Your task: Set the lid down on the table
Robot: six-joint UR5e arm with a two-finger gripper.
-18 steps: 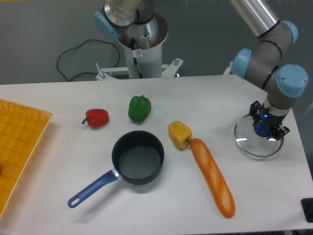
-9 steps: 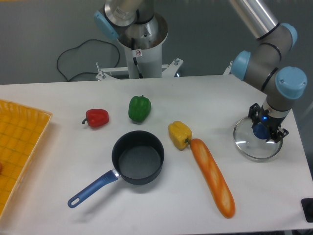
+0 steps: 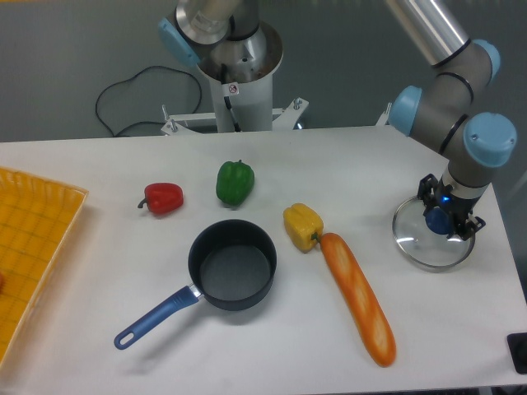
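Note:
The round clear glass lid [image 3: 416,243] with a thin metal rim lies at the right side of the white table [image 3: 272,346]. Its blue knob [image 3: 438,220] sits between the fingers of my gripper [image 3: 445,219], which points straight down over the lid's middle. The jaws stand close on either side of the knob and appear shut on it. The lid's rim looks level and at or just above the tabletop; I cannot tell whether it touches.
A dark saucepan [image 3: 232,264] with a blue handle stands mid-table. A yellow pepper [image 3: 302,225] and a long orange bread loaf [image 3: 359,297] lie between pan and lid. A green pepper [image 3: 235,182] and red pepper [image 3: 163,197] lie further back. A yellow tray [image 3: 29,247] is at the left edge.
The gripper and the lid have shifted very slightly down in the picture. Nothing else has moved.

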